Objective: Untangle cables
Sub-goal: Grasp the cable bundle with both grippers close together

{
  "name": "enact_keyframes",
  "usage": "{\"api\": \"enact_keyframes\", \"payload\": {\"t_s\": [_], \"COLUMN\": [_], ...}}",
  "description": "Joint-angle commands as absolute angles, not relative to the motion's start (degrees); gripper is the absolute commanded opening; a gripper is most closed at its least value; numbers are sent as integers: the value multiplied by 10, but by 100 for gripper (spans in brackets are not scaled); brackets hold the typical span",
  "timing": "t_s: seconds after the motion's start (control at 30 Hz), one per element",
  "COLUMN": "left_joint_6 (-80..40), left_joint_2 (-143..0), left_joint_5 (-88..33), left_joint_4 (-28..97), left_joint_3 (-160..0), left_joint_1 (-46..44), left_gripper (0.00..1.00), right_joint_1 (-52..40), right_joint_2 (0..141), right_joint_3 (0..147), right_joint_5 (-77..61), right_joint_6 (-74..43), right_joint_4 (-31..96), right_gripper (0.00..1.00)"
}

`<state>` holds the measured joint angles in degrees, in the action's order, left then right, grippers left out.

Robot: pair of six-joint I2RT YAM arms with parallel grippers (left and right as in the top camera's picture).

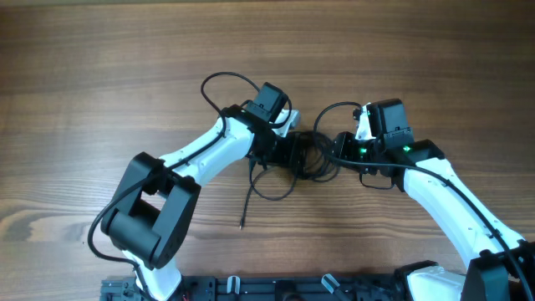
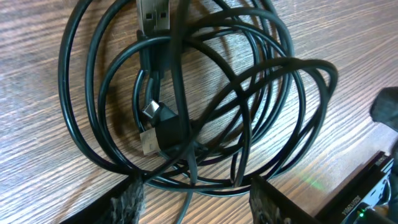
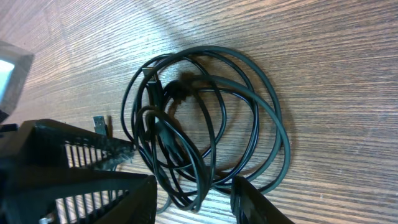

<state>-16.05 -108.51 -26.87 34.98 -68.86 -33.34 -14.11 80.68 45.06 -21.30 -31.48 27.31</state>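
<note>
Several thin black cables [image 1: 311, 157] lie wound into one loose coil on the wooden tabletop [image 1: 125, 50], near the middle of the overhead view and directly between the two arms. From the left wrist the cables [image 2: 180, 81] show as many overlapping rings that cross one another. A flat USB plug [image 2: 154, 15] points out at the top of the coil, and a small metallic plug [image 2: 151, 112] sits inside the rings. From the right wrist the cables [image 3: 168, 143] form a rounder bundle, its strands bunched thickest on the left side. One loose strand [image 1: 251, 196] leaves the coil and trails toward the near edge of the tabletop, ending free on the wood.

At the coil's left edge, the left pincer [image 1: 292, 150] has its fingers spread wide. In its own camera the left pincer [image 2: 198, 202] has the lowest rings of the coil lying in the gap between its fingers. The right pincer [image 1: 334, 150] meets the coil from the opposite side. Seen from its wrist, the right pincer [image 3: 196, 199] is also spread, with the coil's near edge between its fingers.
</note>
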Motion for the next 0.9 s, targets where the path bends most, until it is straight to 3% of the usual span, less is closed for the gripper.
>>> {"api": "enact_keyframes", "payload": {"t_s": [0.0,0.2,0.3,0.57,0.6,0.67,0.73,0.87], "left_joint_6": [-172,-172,-172,-172,-173,-173,-177,-189], "left_joint_2": [-1105,-1106,-1106,-1106,-1106,-1106,-1106,-1090], "left_joint_5": [-269,-223,-177,-149,-144,-130,-128,-172], "left_joint_4": [347,349,350,349,349,349,354,365], "left_joint_3": [-693,-693,-693,-693,-693,-693,-693,-695], "left_joint_1": [-343,-344,-348,-373,-377,-383,-383,-368], "left_gripper": [55,52,60,59,53,32,4,4], "right_joint_1": [-143,-143,-143,-143,-143,-143,-143,-143], "right_joint_2": [812,812,812,812,812,812,812,812], "right_joint_3": [453,453,453,453,453,453,453,453], "right_joint_5": [-203,-203,-203,-203,-203,-203,-193,-154], "right_joint_6": [-317,-316,-317,-317,-317,-317,-317,-317], "right_joint_4": [271,271,271,271,271,271,276,291], "right_gripper": [41,41,41,41,41,41,38,38]}}
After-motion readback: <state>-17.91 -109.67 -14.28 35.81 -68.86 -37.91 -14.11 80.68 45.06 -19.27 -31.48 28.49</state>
